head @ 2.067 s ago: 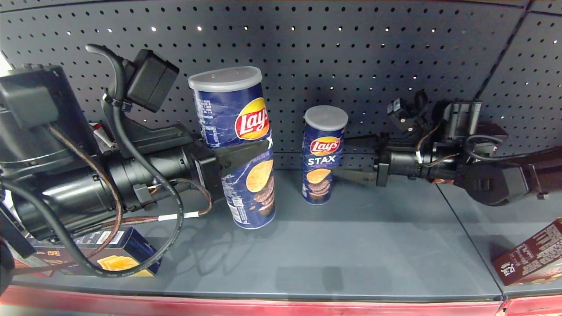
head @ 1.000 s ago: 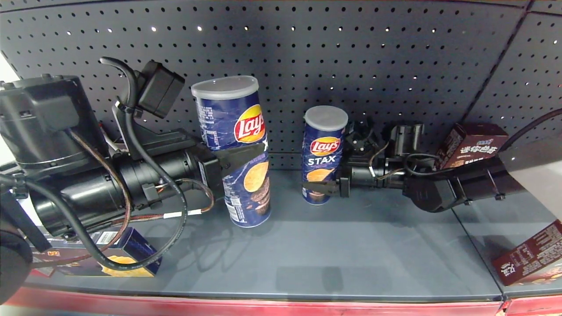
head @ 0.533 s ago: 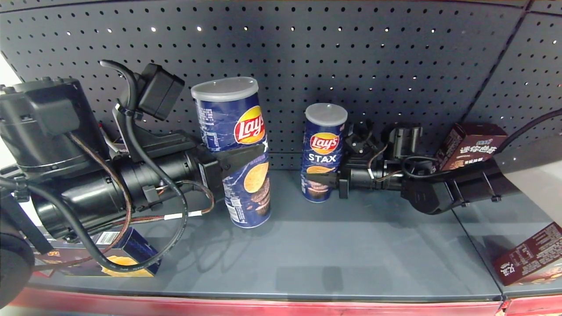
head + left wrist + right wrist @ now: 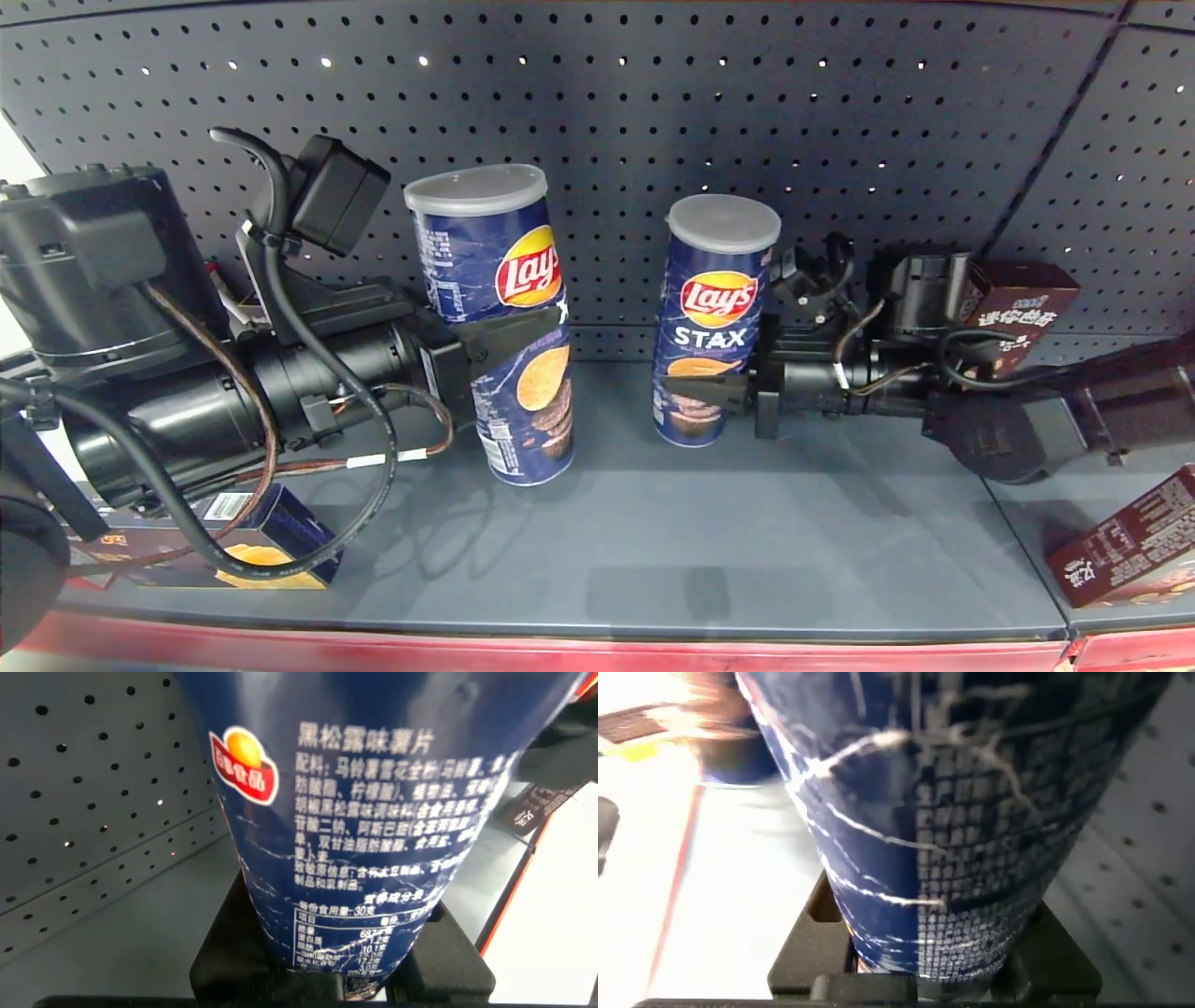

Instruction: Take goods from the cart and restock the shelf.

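Sits nearer and further toward 3 o'clock than before: short can (image 4: 717, 308), clenched in right tool (image 4: 702, 389) entering from 3 o'clock. Holds tall can (image 4: 485, 261) clenched in left tool (image 4: 515, 336), from 9 o'clock.

The head camera looked forward and down at the shelf (image 4: 747, 551) and pegboard (image 4: 747, 93) from some way back. Each wrist camera sat just behind its claw, very near the can ahead: the left gripper (image 4: 346, 975) faced the tall chip can (image 4: 374, 812), the right gripper (image 4: 929, 966) the short chip can (image 4: 952, 812). The head view shared both cans.
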